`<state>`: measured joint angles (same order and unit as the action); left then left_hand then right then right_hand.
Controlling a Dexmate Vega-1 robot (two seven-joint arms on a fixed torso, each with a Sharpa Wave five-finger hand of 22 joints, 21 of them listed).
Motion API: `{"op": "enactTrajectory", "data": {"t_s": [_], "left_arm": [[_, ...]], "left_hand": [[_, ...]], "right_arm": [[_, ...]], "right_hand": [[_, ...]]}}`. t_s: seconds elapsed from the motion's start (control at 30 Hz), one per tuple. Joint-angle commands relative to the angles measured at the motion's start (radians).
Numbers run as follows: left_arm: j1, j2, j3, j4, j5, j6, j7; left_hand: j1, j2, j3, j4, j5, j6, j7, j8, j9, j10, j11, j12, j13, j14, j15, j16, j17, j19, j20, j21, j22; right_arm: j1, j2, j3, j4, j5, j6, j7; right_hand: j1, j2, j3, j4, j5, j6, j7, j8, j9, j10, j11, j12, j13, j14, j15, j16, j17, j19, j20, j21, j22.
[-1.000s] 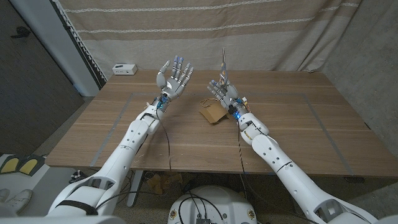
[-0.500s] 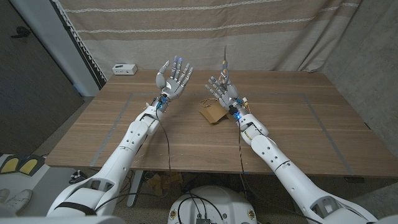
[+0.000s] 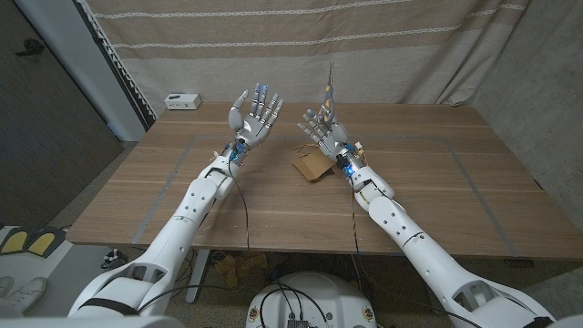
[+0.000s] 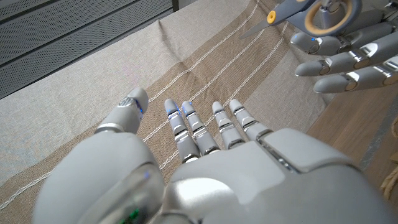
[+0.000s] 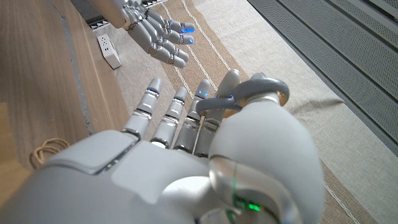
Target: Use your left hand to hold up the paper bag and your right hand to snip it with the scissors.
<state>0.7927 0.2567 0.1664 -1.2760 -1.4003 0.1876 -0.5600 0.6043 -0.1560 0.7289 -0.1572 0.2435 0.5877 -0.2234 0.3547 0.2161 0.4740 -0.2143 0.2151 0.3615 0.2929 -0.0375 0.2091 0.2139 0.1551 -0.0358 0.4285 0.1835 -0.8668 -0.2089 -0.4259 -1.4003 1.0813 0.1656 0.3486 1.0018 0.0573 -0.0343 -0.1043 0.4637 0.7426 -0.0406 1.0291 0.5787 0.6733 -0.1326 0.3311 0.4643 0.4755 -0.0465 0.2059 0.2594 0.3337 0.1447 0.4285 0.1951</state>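
A small brown paper bag (image 3: pixel 311 166) lies flat on the wooden table (image 3: pixel 428 196), just in front of my right hand (image 3: pixel 322 129). That hand is raised above the table and grips grey scissors (image 3: pixel 328 91) whose blades point forward, toward the curtain. The scissors' handle ring (image 5: pixel 264 87) sits around the thumb in the right wrist view. My left hand (image 3: pixel 256 113) is held up in the air to the left of the scissors, fingers spread, holding nothing. The left wrist view shows the scissors (image 4: pixel 292 9) in my right hand (image 4: pixel 348 53) beyond my own spread fingers (image 4: pixel 196 134).
A white box (image 3: pixel 181 100) sits at the table's back left corner. A beige striped curtain (image 3: pixel 401 46) hangs behind the table. Grey tape lines (image 3: pixel 474 182) mark the tabletop. The bag's twine handle (image 5: pixel 46 152) lies on the wood.
My right hand with the scissors has drifted slightly up and toward the left hand. The left hand and the bag have stayed in place.
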Motion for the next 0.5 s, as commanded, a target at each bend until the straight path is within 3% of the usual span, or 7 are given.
{"op": "enactTrajectory", "data": {"t_s": [0.03, 0.27, 0.33, 0.5], "left_arm": [[0.004, 0.005, 0.008, -0.001, -0.001, 0.009, -0.005], [0.005, 0.005, 0.01, 0.0, 0.0, 0.009, -0.014], [0.004, 0.006, 0.011, 0.0, 0.001, 0.01, -0.016], [0.004, 0.008, 0.011, -0.001, 0.002, 0.011, -0.019]], "left_hand": [[-0.004, 0.004, -0.002, 0.002, -0.004, 0.006, 0.001, -0.001, 0.002, 0.002, -0.001, 0.01, 0.003, -0.001, -0.17, 0.002, 0.003, 0.007, -0.055, -0.003, 0.003], [-0.005, 0.004, -0.002, 0.003, -0.005, 0.007, 0.001, -0.002, 0.002, 0.002, -0.001, 0.01, 0.003, 0.0, -0.17, 0.003, 0.003, 0.006, -0.054, -0.003, 0.003], [-0.005, 0.004, -0.002, 0.003, -0.005, 0.008, 0.001, -0.002, 0.003, 0.002, 0.0, 0.01, 0.003, 0.0, -0.17, 0.003, 0.003, 0.008, -0.054, -0.003, 0.003], [-0.005, 0.004, -0.002, 0.003, -0.005, 0.01, 0.001, -0.001, 0.003, 0.002, 0.0, 0.01, 0.003, 0.0, -0.17, 0.003, 0.003, 0.009, -0.055, -0.004, 0.004]], "right_arm": [[0.017, 0.024, 0.009, 0.061, 0.03, 0.004, 0.105], [0.02, 0.043, 0.019, 0.086, 0.051, -0.005, 0.136], [0.022, 0.041, 0.018, 0.087, 0.045, -0.006, 0.141], [0.023, 0.056, 0.026, 0.1, 0.066, -0.017, 0.16]], "right_hand": [[0.006, 0.021, -0.015, -0.003, 0.014, -0.027, -0.006, -0.074, -0.066, 0.007, -0.027, 0.003, -0.013, -0.015, -0.075, -0.004, -0.012, -0.012, 0.01, -0.011, -0.001], [0.005, 0.036, -0.02, 0.001, 0.015, -0.024, -0.019, -0.13, -0.126, -0.018, -0.014, -0.003, -0.028, -0.03, -0.072, -0.006, -0.021, -0.027, 0.015, -0.023, -0.001], [0.002, 0.042, -0.025, 0.004, 0.014, -0.017, -0.028, -0.162, -0.162, -0.042, -0.001, -0.011, -0.037, -0.032, -0.072, -0.004, -0.025, -0.026, 0.016, -0.026, -0.002], [0.001, 0.045, -0.029, 0.004, 0.014, 0.001, -0.048, -0.178, -0.186, -0.045, 0.001, -0.012, -0.044, -0.031, -0.072, -0.002, -0.028, -0.024, 0.015, -0.027, -0.002]]}}
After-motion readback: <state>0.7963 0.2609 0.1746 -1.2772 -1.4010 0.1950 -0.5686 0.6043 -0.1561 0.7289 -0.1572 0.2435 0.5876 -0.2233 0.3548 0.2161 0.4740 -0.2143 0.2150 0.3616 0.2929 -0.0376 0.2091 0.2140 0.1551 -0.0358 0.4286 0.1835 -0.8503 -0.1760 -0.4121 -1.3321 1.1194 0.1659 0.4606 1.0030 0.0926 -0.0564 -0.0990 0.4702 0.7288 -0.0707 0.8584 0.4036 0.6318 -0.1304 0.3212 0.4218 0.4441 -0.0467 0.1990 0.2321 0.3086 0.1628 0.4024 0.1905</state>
